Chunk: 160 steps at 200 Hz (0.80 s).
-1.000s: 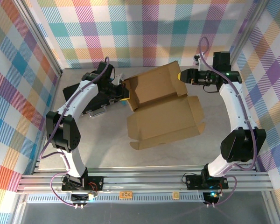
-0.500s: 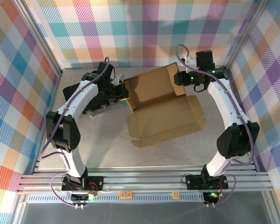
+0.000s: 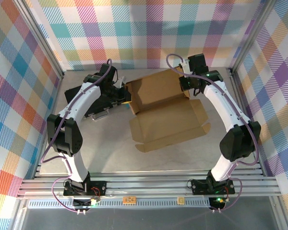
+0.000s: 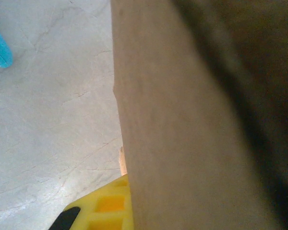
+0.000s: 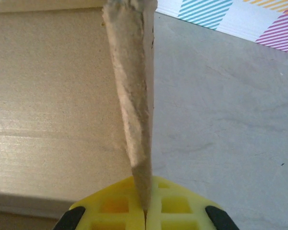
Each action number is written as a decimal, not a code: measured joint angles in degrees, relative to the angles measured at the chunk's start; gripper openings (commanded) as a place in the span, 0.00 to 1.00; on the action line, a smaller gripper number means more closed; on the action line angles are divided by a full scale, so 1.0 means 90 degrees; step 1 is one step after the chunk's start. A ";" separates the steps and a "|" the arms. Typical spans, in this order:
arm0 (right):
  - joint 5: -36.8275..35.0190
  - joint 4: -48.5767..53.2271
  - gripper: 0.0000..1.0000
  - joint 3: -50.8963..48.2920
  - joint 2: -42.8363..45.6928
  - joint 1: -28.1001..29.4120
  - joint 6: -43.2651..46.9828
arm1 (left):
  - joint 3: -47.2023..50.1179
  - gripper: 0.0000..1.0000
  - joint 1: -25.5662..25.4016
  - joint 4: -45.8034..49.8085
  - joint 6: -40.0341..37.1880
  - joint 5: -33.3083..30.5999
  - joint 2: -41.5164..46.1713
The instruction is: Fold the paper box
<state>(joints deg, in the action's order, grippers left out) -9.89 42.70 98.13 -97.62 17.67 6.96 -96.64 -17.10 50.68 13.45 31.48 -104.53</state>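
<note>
Your right gripper (image 5: 145, 213) is pressed together on a thin edge of the paper box (image 5: 48, 105). In the right wrist view the cardboard edge runs straight up toward 12 o'clock from between the two yellow pads (image 5: 113, 203). From overhead, that gripper (image 3: 184, 85) sits at the 3 o'clock end of the box's far panel, and its arm arcs back toward 5 o'clock to the base.

Your left gripper (image 3: 128, 97) is closed at the 9 o'clock end of the same panel. In the left wrist view one yellow finger (image 4: 105, 208) lies against the cardboard (image 4: 182, 120). The other finger is hidden behind the sheet, so it looks like a pinch on the left flap, though the contact itself is blurred.

The paper box (image 3: 168, 115) lies open near the middle of the table (image 3: 110, 153). Its near panel is flat on the surface toward 6 o'clock. Its far panel, toward 12 o'clock, is raised between the two grippers. Side flaps stick out at 3 and 9 o'clock.

A black case (image 3: 92, 108) lies under your left arm, at 9 o'clock from the box.
</note>
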 measured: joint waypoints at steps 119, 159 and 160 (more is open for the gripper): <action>-0.0714 0.0083 0.24 0.0350 -0.0355 0.0158 0.0165 | -0.0141 0.00 -0.0012 -0.0002 0.0000 0.0066 0.0000; -0.0716 0.0163 0.06 0.0585 -0.0741 0.0114 0.0172 | -0.0160 0.00 -0.0012 0.0017 0.0000 0.0046 0.0000; -0.0719 0.0165 0.06 0.0590 -0.0746 0.0114 0.0158 | -0.0160 0.00 -0.0012 0.0019 0.0000 0.0046 0.0000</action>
<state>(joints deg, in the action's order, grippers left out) -16.36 44.18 103.44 -104.33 18.70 8.38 -98.08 -17.21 50.85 13.45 31.90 -104.53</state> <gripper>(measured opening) 0.133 0.063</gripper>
